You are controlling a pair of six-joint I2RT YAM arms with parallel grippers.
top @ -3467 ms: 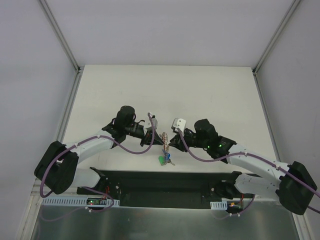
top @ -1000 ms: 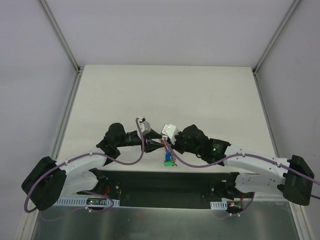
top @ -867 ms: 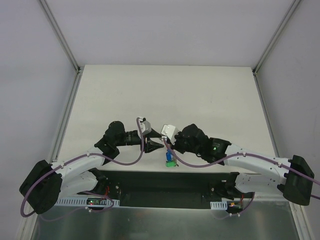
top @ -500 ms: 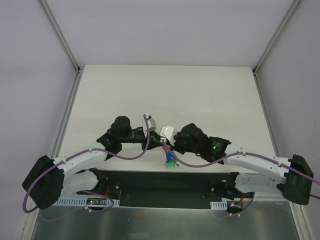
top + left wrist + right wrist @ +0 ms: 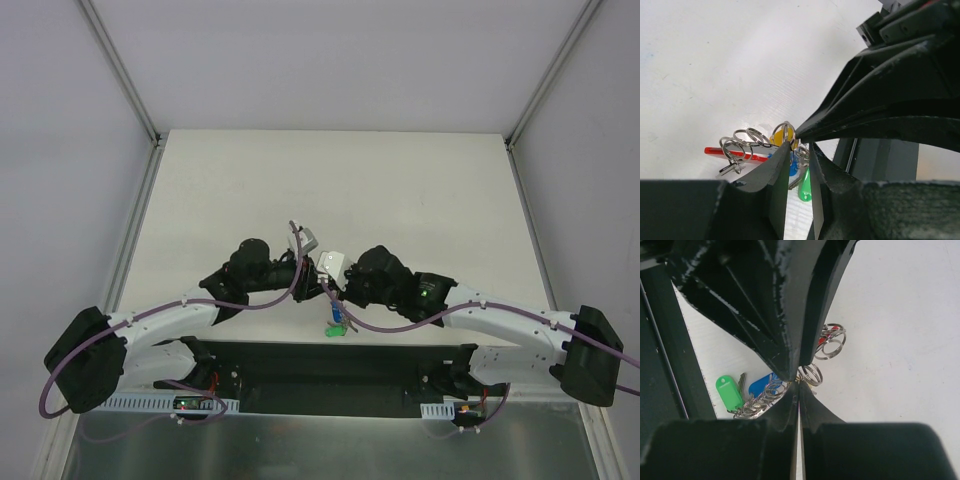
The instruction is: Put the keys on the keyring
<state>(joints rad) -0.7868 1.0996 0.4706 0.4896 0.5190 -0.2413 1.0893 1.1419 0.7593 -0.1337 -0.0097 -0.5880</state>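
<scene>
In the top view my two grippers meet tip to tip near the table's front edge. The keys hang just below them: a green-capped key [image 5: 729, 390], a blue-capped one [image 5: 762, 385] and a yellow-capped one [image 5: 782, 136], strung among several silver rings [image 5: 740, 142]. A red key tag hangs beside the rings. My left gripper [image 5: 800, 146] has a narrow gap between its jaws, and the ring by the yellow cap touches one fingertip. My right gripper [image 5: 798, 382] is shut, its tips pressed into the bunch of rings. Whether it pinches a ring is hidden.
The bunch of keys [image 5: 337, 322] hangs above the white table [image 5: 400, 200], close to the black base rail [image 5: 330, 365] along the front edge. Slanted frame posts [image 5: 120, 70] rise at the back corners.
My left gripper has stayed close to the right gripper's tips, and its jaws have narrowed. The right gripper has closed and shifted slightly left. The keys have barely moved.
</scene>
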